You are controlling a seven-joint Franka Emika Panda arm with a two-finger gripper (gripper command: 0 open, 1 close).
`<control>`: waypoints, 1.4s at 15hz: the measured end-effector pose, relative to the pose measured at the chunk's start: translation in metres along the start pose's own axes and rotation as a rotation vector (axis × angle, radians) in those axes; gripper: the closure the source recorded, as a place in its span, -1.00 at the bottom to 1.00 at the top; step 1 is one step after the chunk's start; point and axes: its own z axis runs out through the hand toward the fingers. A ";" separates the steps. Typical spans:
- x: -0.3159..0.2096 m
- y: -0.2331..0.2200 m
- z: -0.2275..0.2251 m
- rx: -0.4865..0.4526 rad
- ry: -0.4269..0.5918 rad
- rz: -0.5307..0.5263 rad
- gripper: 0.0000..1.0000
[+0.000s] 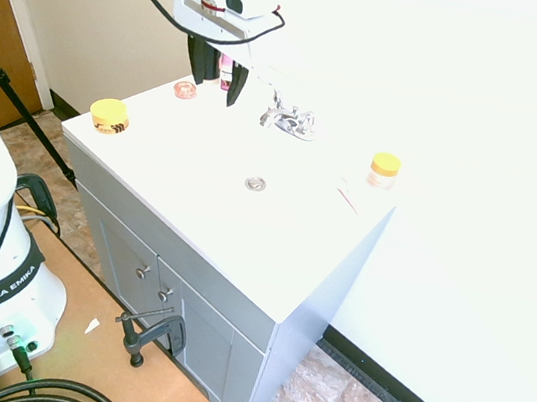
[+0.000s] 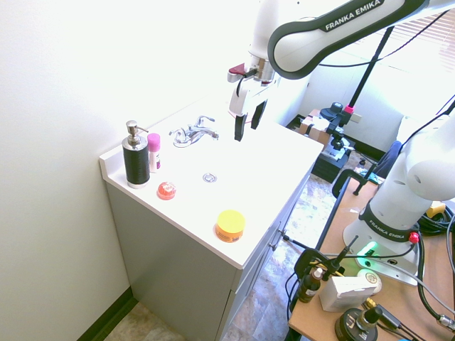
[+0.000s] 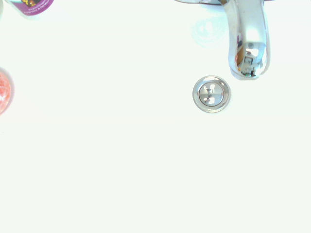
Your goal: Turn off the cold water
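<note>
Chrome spout [image 3: 250,53], nearest the wrist camera, is in view beside the drain [image 3: 212,94]. It belongs to the small faucet [image 2: 190,133] at the back of the white table [image 2: 202,234], next to the wall. No running water can be made out. Of the two lever handles, the far one [image 2: 205,119] stands away from the black pump bottle [image 2: 136,160]; the near one [image 2: 177,133] is on the bottle's side. No hot or cold marking is legible. By usual convention the far one would be cold; this is unconfirmed.

Claw [image 2: 247,133]: fingers spread, nothing between them, raised above the table and apart from the faucet.

Handling assessment: the faucet appears fixed and rigid, so weight is no concern. The lever should turn on a pivot, with moderate stiffness probable. Polished chrome, possibly wet, is likely to be slippery; breakage is unlikely, but forcing past the stop could strain the valve. Recommended contact is the lever's outer end, for best leverage, either lightly straddled or pushed from the side with a fingertip. The hub offers poor purchase, and the spout should not be gripped. Turning direction cannot be determined from the views; clearance to spout and wall warrants care.
</note>
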 end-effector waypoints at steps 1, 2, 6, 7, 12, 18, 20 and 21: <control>0.000 0.000 0.000 -0.001 -0.001 0.000 -1.00; 0.001 0.000 0.000 0.003 0.003 0.001 -1.00; 0.038 -0.015 -0.016 0.065 0.079 0.072 -1.00; 0.057 -0.020 -0.015 0.070 0.109 0.095 -1.00; 0.122 -0.049 0.018 0.011 0.180 0.146 -1.00; 0.150 -0.047 0.056 -0.056 0.184 0.175 -1.00; 0.155 -0.045 0.060 -0.064 0.184 0.183 -1.00; 0.158 -0.045 0.063 -0.068 0.185 0.186 -1.00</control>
